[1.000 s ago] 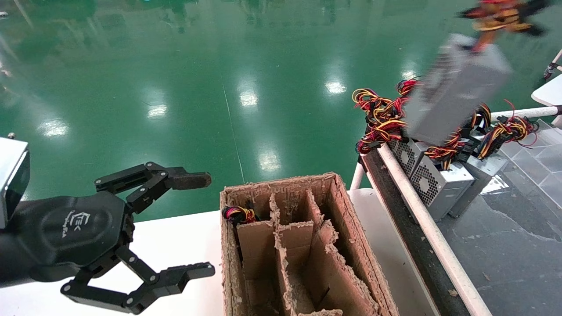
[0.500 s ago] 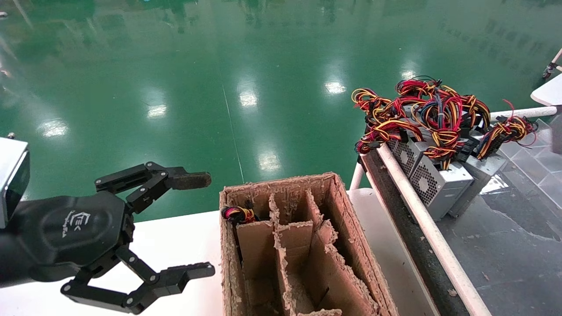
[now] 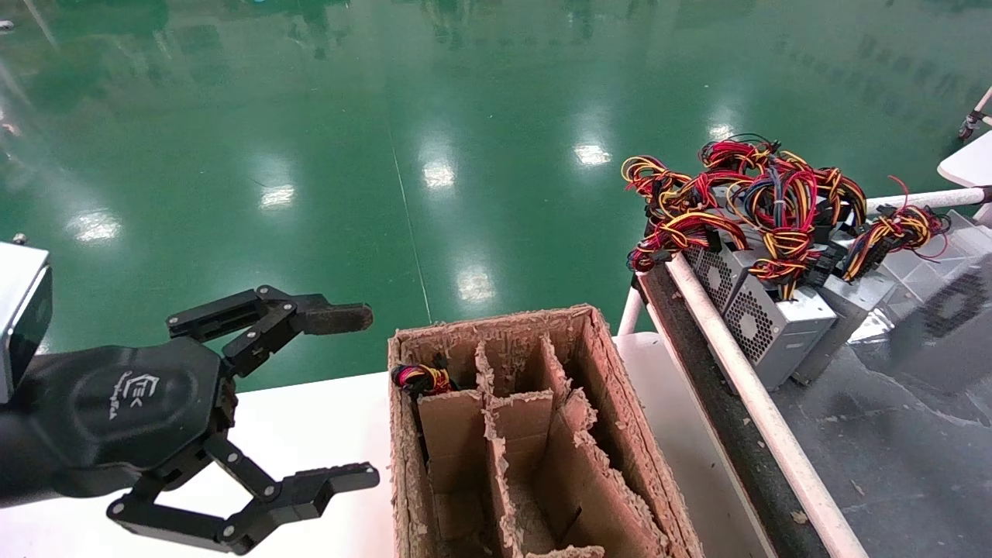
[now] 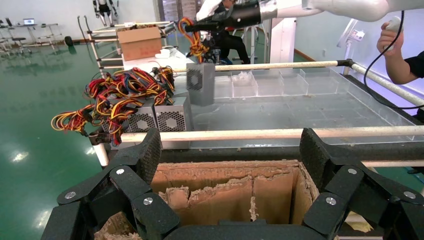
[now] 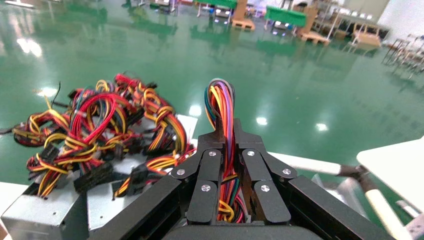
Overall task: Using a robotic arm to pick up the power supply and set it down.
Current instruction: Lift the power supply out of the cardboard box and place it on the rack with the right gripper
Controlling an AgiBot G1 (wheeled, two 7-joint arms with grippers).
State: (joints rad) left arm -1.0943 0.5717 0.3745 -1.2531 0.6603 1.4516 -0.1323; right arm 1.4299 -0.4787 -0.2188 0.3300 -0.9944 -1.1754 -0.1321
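The power supply (image 4: 201, 84), a grey metal box with a fan grille, hangs by its coloured wire bundle (image 5: 220, 97) just above the clear tray (image 4: 310, 102). My right gripper (image 5: 226, 127) is shut on those wires; the left wrist view shows this gripper (image 4: 196, 26) on the white robotic arm (image 4: 350, 7). The right wrist view hides the box itself. In the head view the power supply (image 3: 942, 325) is a blurred grey box at the right edge. My left gripper (image 3: 368, 395) is parked open over the white table, beside the cardboard box, and it holds nothing.
A worn cardboard box (image 3: 604, 372) with dividers stands in the middle, one wire bundle (image 3: 418, 378) in its back-left cell. Silver-grey supplies (image 3: 763, 329) with tangled wires (image 3: 744, 201) are piled behind a white rail (image 3: 744, 387). A person's hand (image 4: 395, 35) shows at the far side.
The power supply went from high above the pile, out past the right edge, and now hangs lower over the tray on the right. The left gripper has not moved.
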